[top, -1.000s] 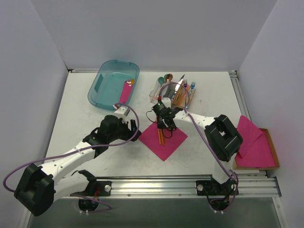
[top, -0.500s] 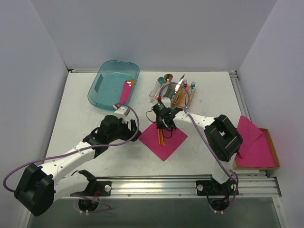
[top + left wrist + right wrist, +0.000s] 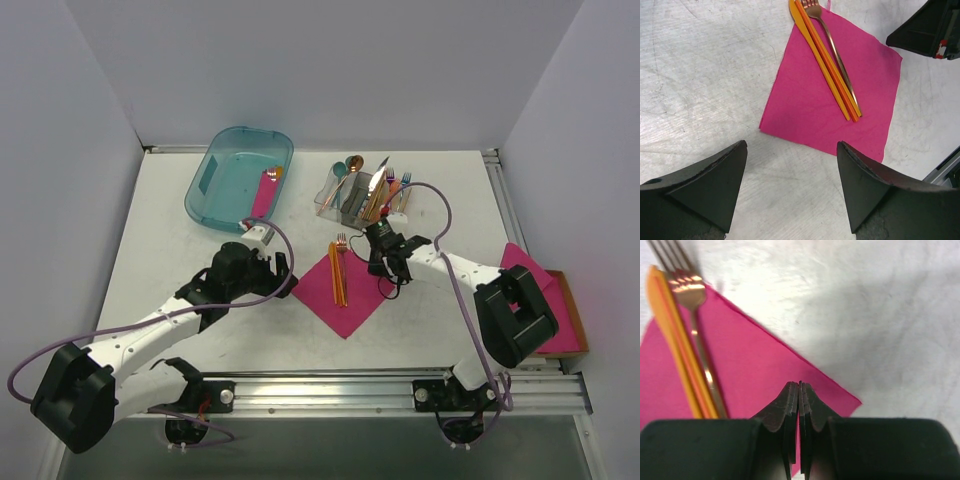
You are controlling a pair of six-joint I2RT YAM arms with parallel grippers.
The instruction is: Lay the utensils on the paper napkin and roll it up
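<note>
The magenta paper napkin [image 3: 343,288] lies flat as a diamond in the middle of the table. Copper-orange utensils [image 3: 339,272] lie side by side on its left half, their heads past the far corner; the left wrist view shows a fork [image 3: 832,50] beside flat orange pieces [image 3: 827,75] on the napkin [image 3: 805,110]. My right gripper [image 3: 382,268] hovers by the napkin's right corner, shut with nothing held [image 3: 799,386]; napkin [image 3: 755,370] and fork [image 3: 695,325] lie beyond it. My left gripper [image 3: 791,147] stands open over bare table, just left of the napkin [image 3: 280,272].
A teal bin [image 3: 215,185] at the back left holds a pink roll [image 3: 264,195]. A cutlery organizer [image 3: 365,190] stands behind the napkin. A box with a stack of pink sheets [image 3: 545,310] sits at the right edge. The right arm's body [image 3: 930,30] shows past the napkin.
My right gripper has left the utensils, which stay on the napkin, moved right toward the napkin's right corner and shut empty. The left arm has not moved.
</note>
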